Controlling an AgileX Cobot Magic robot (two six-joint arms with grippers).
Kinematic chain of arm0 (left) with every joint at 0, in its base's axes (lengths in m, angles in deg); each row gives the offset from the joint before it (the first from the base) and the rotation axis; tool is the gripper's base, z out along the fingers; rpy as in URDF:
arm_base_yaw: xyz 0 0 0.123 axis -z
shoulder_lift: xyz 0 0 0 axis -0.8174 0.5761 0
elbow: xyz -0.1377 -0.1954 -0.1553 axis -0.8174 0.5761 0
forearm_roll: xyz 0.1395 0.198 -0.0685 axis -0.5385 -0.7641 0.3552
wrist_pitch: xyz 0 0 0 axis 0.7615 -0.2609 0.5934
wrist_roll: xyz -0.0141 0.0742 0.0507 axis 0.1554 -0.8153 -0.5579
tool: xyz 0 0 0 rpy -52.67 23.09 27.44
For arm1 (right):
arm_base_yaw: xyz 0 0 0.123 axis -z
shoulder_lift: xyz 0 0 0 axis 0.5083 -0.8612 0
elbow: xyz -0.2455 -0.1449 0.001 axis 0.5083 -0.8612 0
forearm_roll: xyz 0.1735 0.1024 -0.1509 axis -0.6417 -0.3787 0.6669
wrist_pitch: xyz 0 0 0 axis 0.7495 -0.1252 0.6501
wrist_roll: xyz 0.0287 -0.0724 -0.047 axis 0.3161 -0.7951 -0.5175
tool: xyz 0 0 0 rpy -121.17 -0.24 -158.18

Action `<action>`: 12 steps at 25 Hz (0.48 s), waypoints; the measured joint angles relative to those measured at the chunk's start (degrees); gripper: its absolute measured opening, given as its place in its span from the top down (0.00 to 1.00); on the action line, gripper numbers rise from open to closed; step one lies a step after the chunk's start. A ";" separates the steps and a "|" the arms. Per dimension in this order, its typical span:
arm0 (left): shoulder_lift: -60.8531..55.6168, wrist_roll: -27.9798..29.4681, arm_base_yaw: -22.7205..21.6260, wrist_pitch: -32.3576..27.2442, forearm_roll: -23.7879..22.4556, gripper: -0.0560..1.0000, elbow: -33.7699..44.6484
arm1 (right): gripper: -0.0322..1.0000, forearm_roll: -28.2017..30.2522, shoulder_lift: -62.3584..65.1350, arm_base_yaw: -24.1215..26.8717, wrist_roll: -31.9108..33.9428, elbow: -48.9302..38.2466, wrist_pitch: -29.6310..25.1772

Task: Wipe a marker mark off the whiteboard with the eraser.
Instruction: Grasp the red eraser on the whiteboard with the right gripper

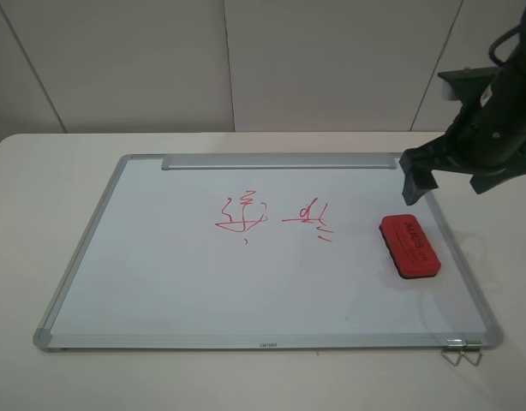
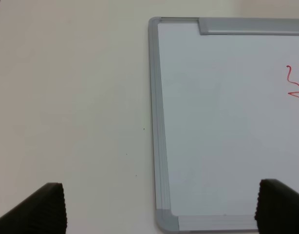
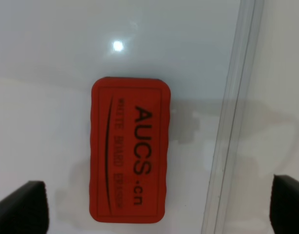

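Observation:
The whiteboard (image 1: 160, 274) lies flat on the table, its tray strip (image 1: 280, 161) along the far edge. The marker mark (image 1: 243, 214), a red zigzag scribble with a small tick below it, sits near the board's middle. The red eraser (image 1: 409, 246) rests on the board near its right edge, lettering up. My right gripper (image 1: 456, 175) hovers above and behind the eraser (image 3: 129, 148), open and apart from it. My left gripper (image 2: 161, 209) is open over the board's left frame (image 2: 157, 122), with part of the mark (image 2: 295, 83) at the view's border. The exterior high view does not show the left gripper.
A narrower red scribble (image 1: 307, 218) lies just right of the marker mark. A small metal wire clip (image 1: 463, 351) sits off the board's near right corner. The cream table (image 1: 40, 188) surrounds the board, with a pale wall behind.

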 joint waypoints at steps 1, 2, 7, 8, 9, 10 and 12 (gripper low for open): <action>0.00 0.00 0.00 0.00 0.00 0.21 0.00 | 0.17 0.00 0.00 0.00 0.00 0.00 -0.18; 0.00 0.00 0.00 0.00 0.00 0.21 0.00 | 0.17 0.00 0.00 0.00 0.00 0.00 -0.43; 0.00 0.00 0.00 0.00 0.00 0.21 0.00 | 0.17 0.11 0.00 0.00 0.00 0.00 -0.42; 0.00 0.00 0.00 0.00 0.00 0.21 0.00 | 0.17 0.11 0.00 0.00 0.00 0.00 -0.29; 0.00 0.00 0.00 0.00 0.00 0.21 0.00 | 0.17 0.11 0.00 0.00 0.00 0.00 -0.24; 0.00 0.00 0.00 0.00 0.00 0.21 0.00 | 0.17 0.11 0.00 0.00 0.00 0.00 -0.22; 0.00 0.00 0.00 0.00 0.00 0.21 0.00 | 0.17 0.11 0.00 0.00 0.12 0.00 -0.17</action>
